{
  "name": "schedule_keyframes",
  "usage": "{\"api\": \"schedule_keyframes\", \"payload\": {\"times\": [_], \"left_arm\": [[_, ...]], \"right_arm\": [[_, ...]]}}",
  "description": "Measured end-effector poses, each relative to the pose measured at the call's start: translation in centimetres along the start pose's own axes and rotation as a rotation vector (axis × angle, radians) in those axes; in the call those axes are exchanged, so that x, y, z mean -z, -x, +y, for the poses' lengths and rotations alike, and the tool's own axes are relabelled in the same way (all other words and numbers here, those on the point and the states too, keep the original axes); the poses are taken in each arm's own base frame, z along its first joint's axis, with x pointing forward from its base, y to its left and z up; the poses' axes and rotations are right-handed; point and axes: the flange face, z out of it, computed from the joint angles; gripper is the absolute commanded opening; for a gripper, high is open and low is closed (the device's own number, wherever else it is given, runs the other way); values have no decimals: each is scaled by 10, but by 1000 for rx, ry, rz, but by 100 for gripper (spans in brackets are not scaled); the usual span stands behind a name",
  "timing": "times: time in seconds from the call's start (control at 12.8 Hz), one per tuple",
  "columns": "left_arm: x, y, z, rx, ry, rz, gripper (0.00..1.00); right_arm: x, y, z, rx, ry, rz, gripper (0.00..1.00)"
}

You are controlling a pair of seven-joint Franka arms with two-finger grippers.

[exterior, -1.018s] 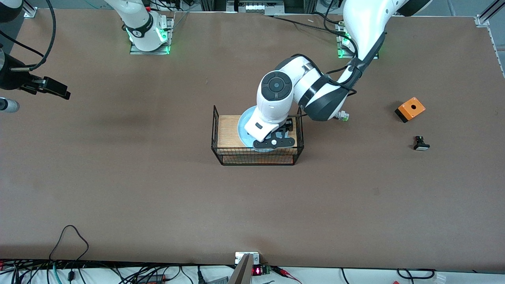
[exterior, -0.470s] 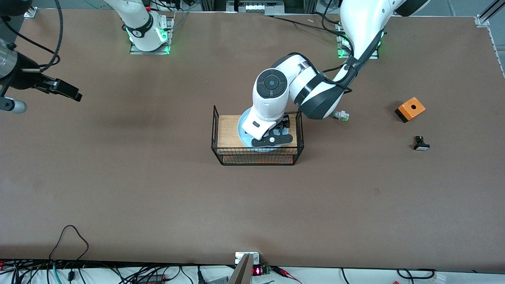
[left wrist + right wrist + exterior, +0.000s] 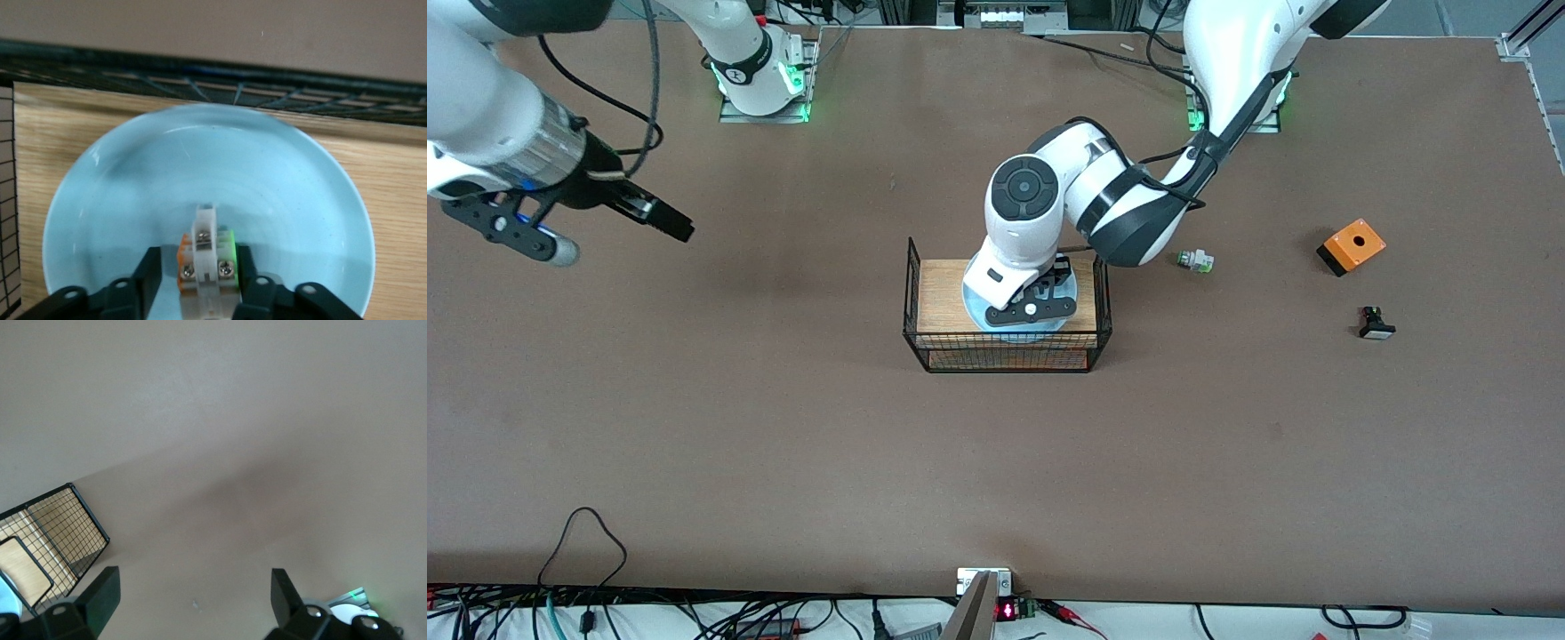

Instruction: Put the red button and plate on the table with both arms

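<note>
The left gripper (image 3: pixel 207 293) is low over the round light-blue plate (image 3: pixel 133 193) on the wire-sided rack (image 3: pixel 918 302), jaws closing on the small white pushbutton part (image 3: pixel 205 257). Lift it straight, clear of the wire. The right gripper (image 3: pixel 193 590) hangs over the bare brown counter (image 3: pixel 783 444), jaws wide open.

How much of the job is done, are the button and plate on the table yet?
Done: nothing is on the table yet. In hand: the left pincer is closing on the red button, over the plate, which sits on the rack. The right pincer is open over the table. Left to do: set both down on the table.
</note>
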Motion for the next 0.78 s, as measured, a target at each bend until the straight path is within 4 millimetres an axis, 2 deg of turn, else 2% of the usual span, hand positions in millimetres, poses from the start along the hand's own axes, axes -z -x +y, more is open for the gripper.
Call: {"api": "schedule_keyframes", "payload": {"times": [0.16,0.39,0.55,0.78], "left_arm": [[1,2,-2,29,-23,-14,9],[11,-6,-15,78,-48,-28,5],[32,-11,-25,102,-40,-34,2],[81,-13,-47,140,-20,-36,0]], "right_arm": [[-11,-8,-3,-8,9,-12,100],[-11,-6,-10,-6,9,-10,100],[-10,7,-25,-77,10,-4,100],[-14,19,-46,-240,3,8,100]]}}
